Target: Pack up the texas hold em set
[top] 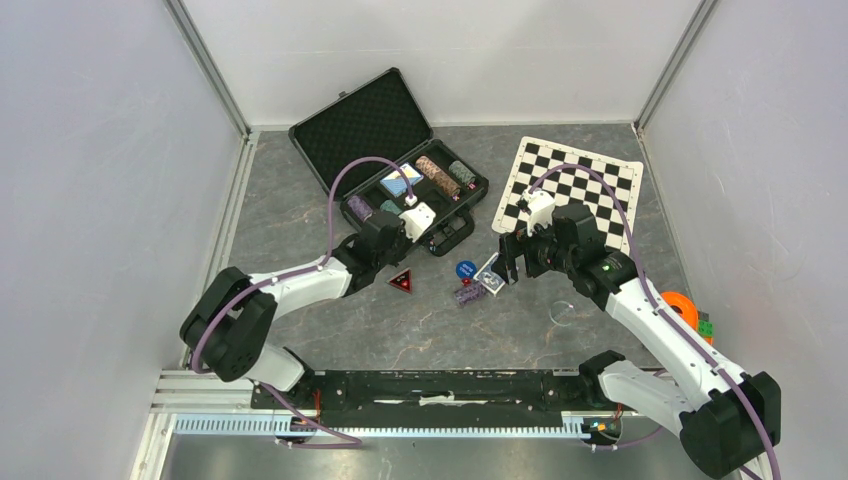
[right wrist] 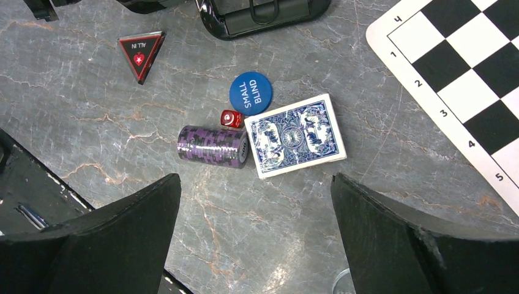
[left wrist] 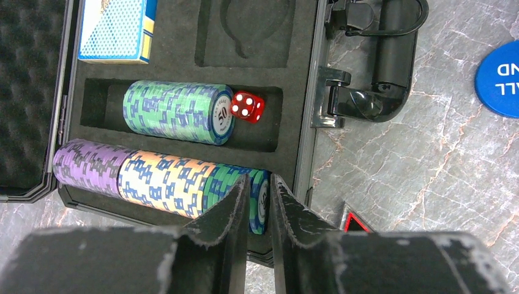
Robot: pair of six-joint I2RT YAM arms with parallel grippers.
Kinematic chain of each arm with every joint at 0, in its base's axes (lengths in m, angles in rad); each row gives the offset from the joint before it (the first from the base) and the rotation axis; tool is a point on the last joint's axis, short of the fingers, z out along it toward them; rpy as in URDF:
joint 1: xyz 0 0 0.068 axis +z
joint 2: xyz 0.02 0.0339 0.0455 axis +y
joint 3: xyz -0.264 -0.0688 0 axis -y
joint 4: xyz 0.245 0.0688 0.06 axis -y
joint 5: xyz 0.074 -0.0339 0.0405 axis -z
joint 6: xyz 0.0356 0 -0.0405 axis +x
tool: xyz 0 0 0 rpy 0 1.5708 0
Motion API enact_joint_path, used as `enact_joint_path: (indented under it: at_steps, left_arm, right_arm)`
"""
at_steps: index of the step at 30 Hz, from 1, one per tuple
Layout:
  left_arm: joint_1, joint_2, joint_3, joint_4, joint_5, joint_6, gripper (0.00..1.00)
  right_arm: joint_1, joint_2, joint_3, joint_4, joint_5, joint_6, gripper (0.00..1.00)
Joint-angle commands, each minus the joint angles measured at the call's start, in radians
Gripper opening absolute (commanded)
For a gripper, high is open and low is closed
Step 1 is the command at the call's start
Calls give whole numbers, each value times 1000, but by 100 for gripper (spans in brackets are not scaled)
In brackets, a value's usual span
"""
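Observation:
The open black briefcase [top: 345,125] lies at the back left, foam tray toward me. My left gripper [left wrist: 259,184] hangs over the tray's near slot, jaws a narrow gap apart astride the end green chip [left wrist: 261,196] of a purple, orange and green row [left wrist: 162,180]. The slot behind holds a green stack [left wrist: 174,110] and a red die [left wrist: 248,107]; a blue-backed deck [left wrist: 116,27] lies beyond. My right gripper [right wrist: 256,180] is wide open above bare table, short of a purple chip stack [right wrist: 213,146], a blue-backed deck [right wrist: 295,136], a blue button [right wrist: 250,93] and a red die [right wrist: 231,118].
A black-and-red triangular token [right wrist: 141,54] lies near the case handle [left wrist: 392,55]. The checkered chess mat [top: 570,185] is at the back right. An orange plastic object [top: 681,305] and a clear ring [top: 562,312] sit beside the right arm. White walls enclose the table.

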Motion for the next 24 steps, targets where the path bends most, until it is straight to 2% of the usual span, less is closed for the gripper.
enact_joint_path:
  at_steps: [1, 6, 11, 13, 14, 16, 17, 21, 24]
  left_arm:
    - [4, -1, 33, 35, -9, 23, 25]
    - [1, -55, 20, 30, 34, -4, 25]
    - [-48, -185, 0, 19, 156, -159, 41]
    - [-67, -239, -10, 14, 113, -265, 54]
    - [-68, -269, -14, 3, 91, -326, 72]
    - [-68, -315, -16, -38, 74, -408, 97]
    - [-67, -336, -17, -59, 70, -427, 100]
    - [-67, -414, -43, -99, 32, -563, 100]
    - [-67, -451, -65, -111, 102, -656, 100]
  right_arm:
    - [1, -5, 5, 28, -19, 4, 98]
    - [0, 8, -5, 25, -27, 3, 98]
    - [1, 65, -4, -23, 13, 16, 98]
    - [16, 66, -12, -20, 30, 43, 98]
    - [38, 64, -18, -15, 46, 51, 98]
    - [94, 64, -24, -14, 118, 56, 98]
    - [118, 69, -24, -16, 157, 55, 98]
    - [163, 94, -44, -1, 230, 59, 98]
    - [163, 75, -60, 16, 313, 96, 98]
